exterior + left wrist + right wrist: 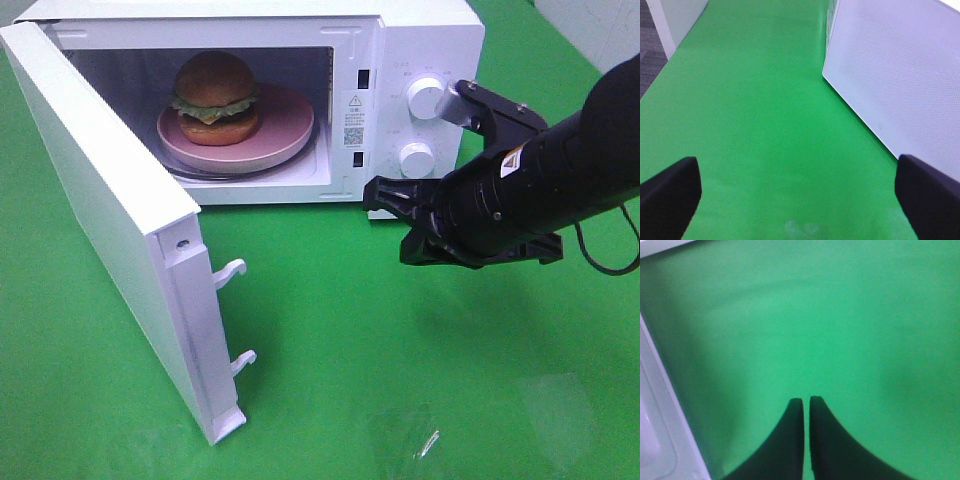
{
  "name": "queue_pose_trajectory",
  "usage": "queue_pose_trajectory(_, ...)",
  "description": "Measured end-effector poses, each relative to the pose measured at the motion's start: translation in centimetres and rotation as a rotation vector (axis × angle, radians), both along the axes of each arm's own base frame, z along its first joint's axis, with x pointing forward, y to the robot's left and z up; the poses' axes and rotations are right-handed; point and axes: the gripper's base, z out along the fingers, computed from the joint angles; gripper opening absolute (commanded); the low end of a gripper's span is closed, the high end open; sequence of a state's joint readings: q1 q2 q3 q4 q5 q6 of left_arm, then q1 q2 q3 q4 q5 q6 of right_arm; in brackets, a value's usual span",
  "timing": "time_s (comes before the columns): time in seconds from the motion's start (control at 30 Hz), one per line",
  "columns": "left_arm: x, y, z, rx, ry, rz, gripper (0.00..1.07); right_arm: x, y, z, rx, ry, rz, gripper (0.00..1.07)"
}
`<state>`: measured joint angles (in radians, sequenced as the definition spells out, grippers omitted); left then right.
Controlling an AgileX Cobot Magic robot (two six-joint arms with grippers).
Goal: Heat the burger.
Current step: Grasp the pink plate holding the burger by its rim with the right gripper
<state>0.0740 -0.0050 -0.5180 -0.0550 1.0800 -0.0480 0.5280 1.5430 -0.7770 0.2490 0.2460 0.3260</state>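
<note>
Burger [215, 97] sat upright, stack axis vertical, on pink plate [290, 130] inside open microwave [440, 50], far left. Right end effector [806, 400] was pressed together, empty, above green surface [400, 350]; left end effector [796, 170] spread wide.

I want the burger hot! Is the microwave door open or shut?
Open. The door stands swung wide, and the burger shows inside the microwave on its pink plate.

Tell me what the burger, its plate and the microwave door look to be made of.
Burger: glossy, evenly shiny bun, so probably a plastic or rubber model. Pink plate: smooth and matte, plastic or ceramic; the look leaves it open. Microwave door: smooth white shell, painted metal or plastic, with moulded white latch hooks that look plastic.
</note>
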Motion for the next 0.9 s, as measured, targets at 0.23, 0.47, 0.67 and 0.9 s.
queue_pose_trajectory(0.23, 0.0, 0.0, 0.0, 0.000, 0.000, 0.000, 1.00, 0.8, -0.1, 1.5, -0.204, -0.037, 0.186, 0.04)
queue_pose_trajectory(0.47, 0.0, 0.0, 0.0, 0.000, 0.000, 0.000, 1.00, 1.7, -0.3, 3.3, -0.428, -0.128, 0.435, 0.05)
queue_pose_trajectory(0.67, 0.0, 0.0, 0.0, 0.000, 0.000, 0.000, 1.00, 1.9, -0.2, 3.9, -0.575, -0.208, 0.687, 0.06)
queue_pose_trajectory(0.9, 0.0, 0.0, 0.0, 0.000, 0.000, 0.000, 1.00, 1.9, -0.2, 3.9, -0.722, -0.300, 0.956, 0.09)
